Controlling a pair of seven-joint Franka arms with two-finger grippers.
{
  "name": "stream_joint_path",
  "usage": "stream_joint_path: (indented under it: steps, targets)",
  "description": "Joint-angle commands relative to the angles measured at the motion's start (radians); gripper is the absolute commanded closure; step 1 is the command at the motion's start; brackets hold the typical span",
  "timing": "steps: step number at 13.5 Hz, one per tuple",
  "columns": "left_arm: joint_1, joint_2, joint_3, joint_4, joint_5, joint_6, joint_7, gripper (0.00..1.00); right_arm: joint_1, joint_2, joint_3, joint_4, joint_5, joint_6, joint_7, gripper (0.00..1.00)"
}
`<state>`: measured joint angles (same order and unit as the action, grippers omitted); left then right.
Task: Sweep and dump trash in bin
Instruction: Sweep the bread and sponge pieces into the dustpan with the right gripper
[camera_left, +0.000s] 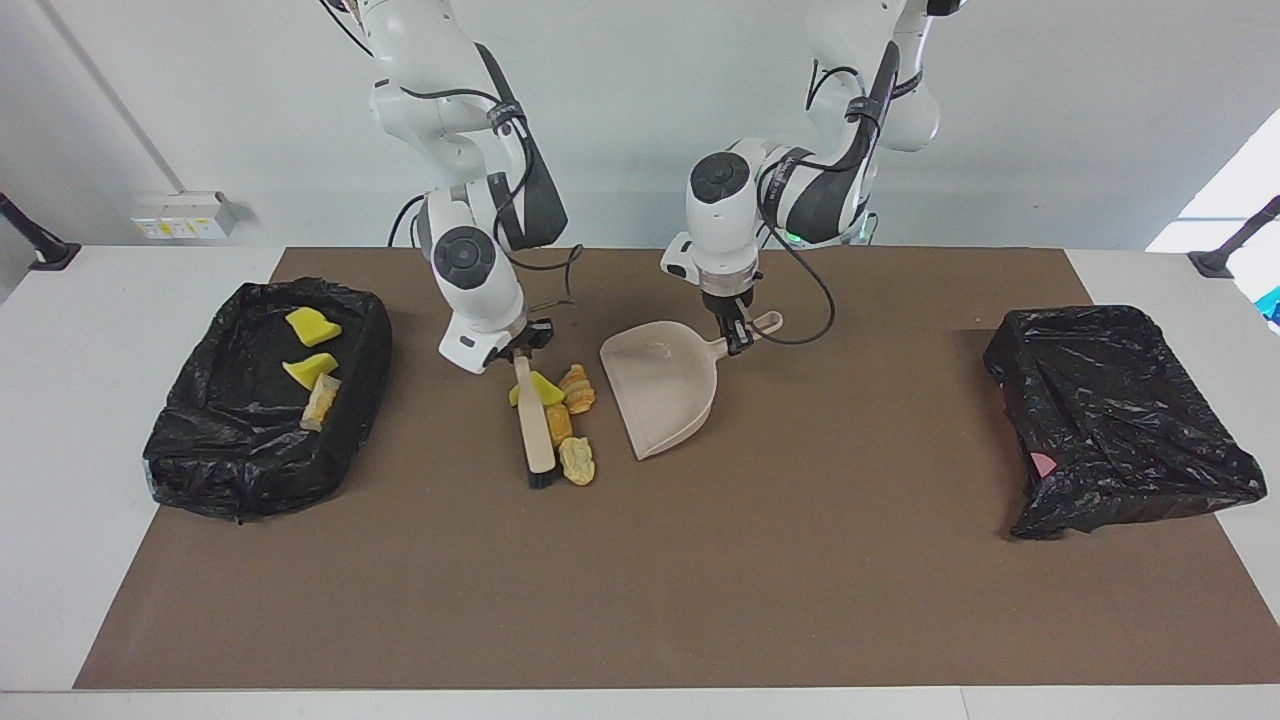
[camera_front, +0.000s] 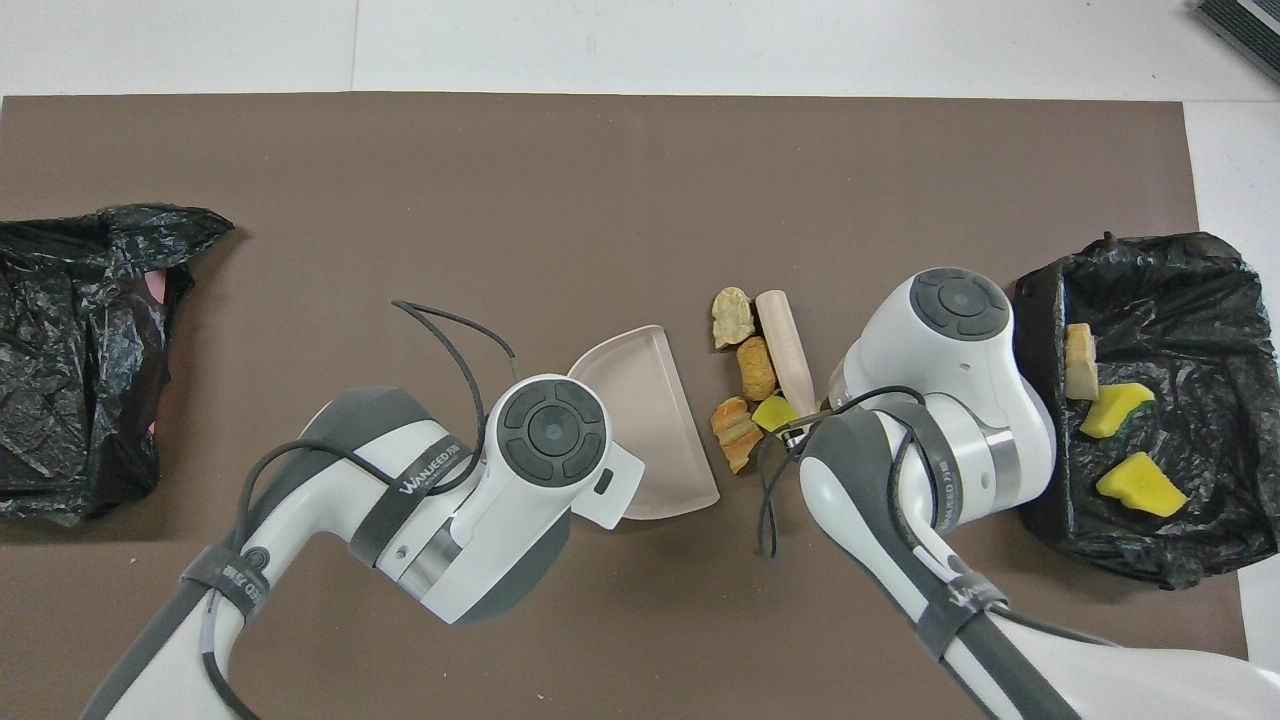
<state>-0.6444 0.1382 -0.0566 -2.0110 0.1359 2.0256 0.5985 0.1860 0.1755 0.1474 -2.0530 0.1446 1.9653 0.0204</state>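
3 pieces of trash (camera_left: 308, 365) already lie in the bin (camera_left: 180, 440); 4 pieces (camera_left: 562, 425) sit bunched between brush (camera_left: 534, 430) and dustpan (camera_left: 665, 390), not yet scooped. The right gripper (camera_left: 515, 352) pinches the brush handle, the left gripper (camera_left: 738, 335) the dustpan handle.

- Both views are evenly and brightly lit.
- Soft, faint shadows are cast on the brown mat (camera_left: 700, 560) under the arms.
- Focus is kept sharp; daylight glare is seen at one edge.

Dustpan (camera_front: 640, 400) handle under left arm overhead
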Motion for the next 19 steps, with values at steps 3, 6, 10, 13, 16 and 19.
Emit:
stream_joint_path:
  steps: [3,6,10,13,16,19]
  targets:
    - [-0.024,-0.031,0.014,-0.041,0.017,0.036,0.003,1.00,0.021,0.021,0.003,0.033,0.241,0.006,-0.163,1.00]
    - [-0.011,-0.023,0.014,-0.052,0.016,0.099,0.004,1.00,0.004,0.010,-0.002,0.089,0.277,-0.083,-0.177,1.00]
    - [0.031,-0.017,0.014,-0.058,0.014,0.130,0.000,1.00,-0.081,-0.147,-0.008,0.090,0.271,-0.262,-0.088,1.00]
    - [0.066,-0.009,0.014,-0.057,0.013,0.153,0.044,1.00,-0.111,-0.237,-0.008,-0.025,0.137,-0.271,-0.071,1.00]
    - [0.068,-0.008,0.015,-0.048,0.013,0.121,0.185,1.00,-0.063,-0.228,-0.006,-0.146,-0.103,-0.162,-0.056,1.00]
    - [0.052,-0.015,0.014,-0.048,0.013,0.072,0.170,1.00,-0.060,-0.212,-0.005,-0.190,-0.108,-0.135,-0.053,1.00]
